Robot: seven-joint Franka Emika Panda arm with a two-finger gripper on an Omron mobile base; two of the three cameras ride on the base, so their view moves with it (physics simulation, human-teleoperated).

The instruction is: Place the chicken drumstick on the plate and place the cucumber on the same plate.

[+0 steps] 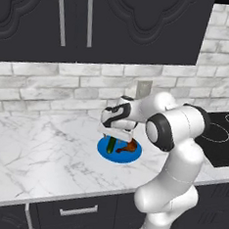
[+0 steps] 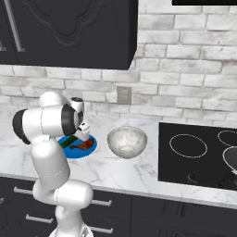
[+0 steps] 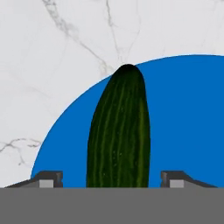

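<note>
The slim, dark green, ribbed cucumber lies on the blue plate beside the reddish-brown chicken drumstick, between the wide-spread fingers of the gripper, its near end cut off from sight.

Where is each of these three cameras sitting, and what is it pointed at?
Left base view: behind the arm's left, looking forward and down at the counter; the white arm fills the right.
Right base view: behind its right; arm at left, bowl and stove beyond.
Hand view: on the hand, looking down at the cucumber between the open fingertips.
All three share the plate and cucumber.
</note>
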